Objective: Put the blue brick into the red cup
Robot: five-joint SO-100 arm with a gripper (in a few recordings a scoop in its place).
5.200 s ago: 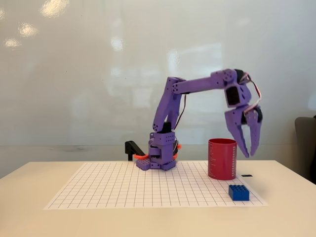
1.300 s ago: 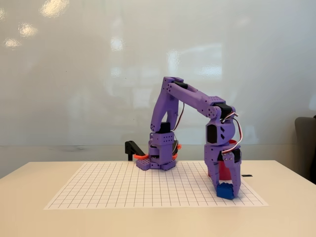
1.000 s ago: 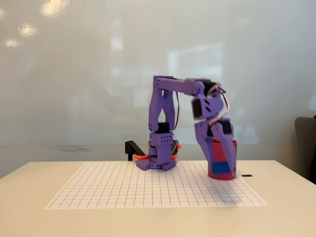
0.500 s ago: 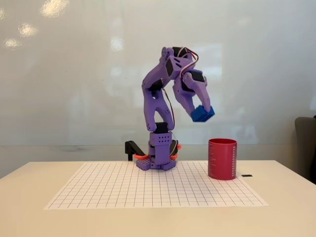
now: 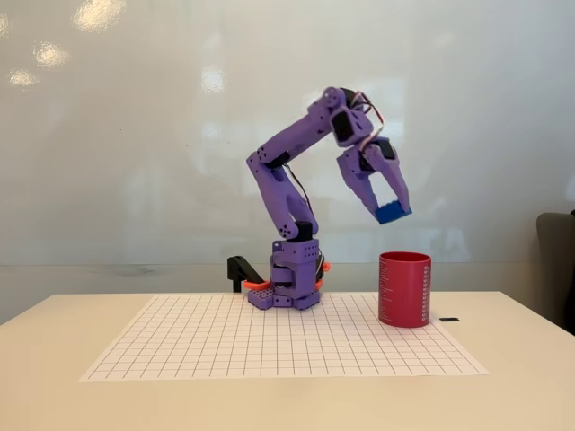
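White wall and a pale table with a grid sheet fill the fixed view, where the red cup stands upright on the sheet's right part. Above the cup, slightly to its left, the purple gripper clamps the blue brick at its fingertips, pointing down toward the open mouth, probably so the brick can drop inside.

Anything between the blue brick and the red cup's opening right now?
Nothing visible. The end effector holds the blue brick in the air, above and slightly left of the red cup in the fixed view, with only open air between them.
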